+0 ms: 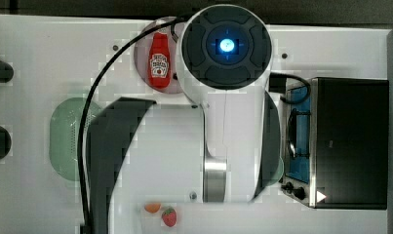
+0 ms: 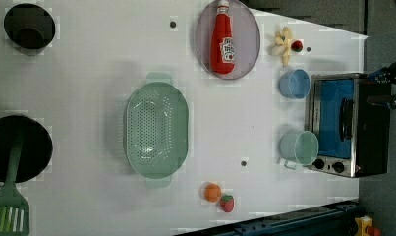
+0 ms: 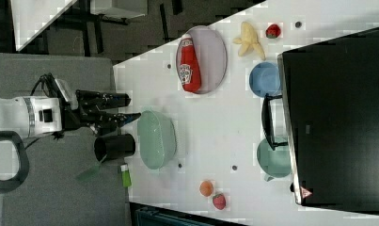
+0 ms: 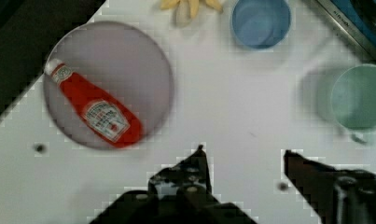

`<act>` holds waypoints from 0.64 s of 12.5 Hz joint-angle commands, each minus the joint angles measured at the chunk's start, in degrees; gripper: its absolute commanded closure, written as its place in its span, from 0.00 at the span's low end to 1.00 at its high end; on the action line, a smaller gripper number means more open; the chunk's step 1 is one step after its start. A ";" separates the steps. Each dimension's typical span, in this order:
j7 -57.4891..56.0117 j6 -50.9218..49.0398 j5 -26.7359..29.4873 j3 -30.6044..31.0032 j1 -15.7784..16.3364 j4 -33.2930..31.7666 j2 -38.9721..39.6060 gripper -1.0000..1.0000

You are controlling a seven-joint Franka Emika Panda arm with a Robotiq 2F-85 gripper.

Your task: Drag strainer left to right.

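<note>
The strainer (image 2: 156, 129) is a pale mint-green oval colander dotted with holes, standing upright on the white table (image 2: 87, 73) left of centre in the left view. The top view has the strainer (image 1: 66, 139) partly under the arm's dark link and cable. In the right view my gripper (image 3: 134, 107) hangs apart from the strainer (image 3: 156, 139), just off its rim toward the right view's left. Both black fingers (image 4: 198, 161) stand apart in the wrist view, and my gripper (image 4: 244, 158) is open with only bare table between them.
A ketchup bottle (image 2: 222, 39) lies on a grey plate (image 2: 247, 29). A blue bowl (image 2: 294, 83), a mint mug (image 2: 298, 147) and a toaster oven (image 2: 343, 125) line the left view's right. Black pots (image 2: 28, 27), a green spatula (image 2: 9, 206) and toy fruit (image 2: 212, 191) ring the table.
</note>
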 commanded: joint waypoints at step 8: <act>10.00 -7.60 -1.18 10.78 1.87 -6.29 -13.56 0.00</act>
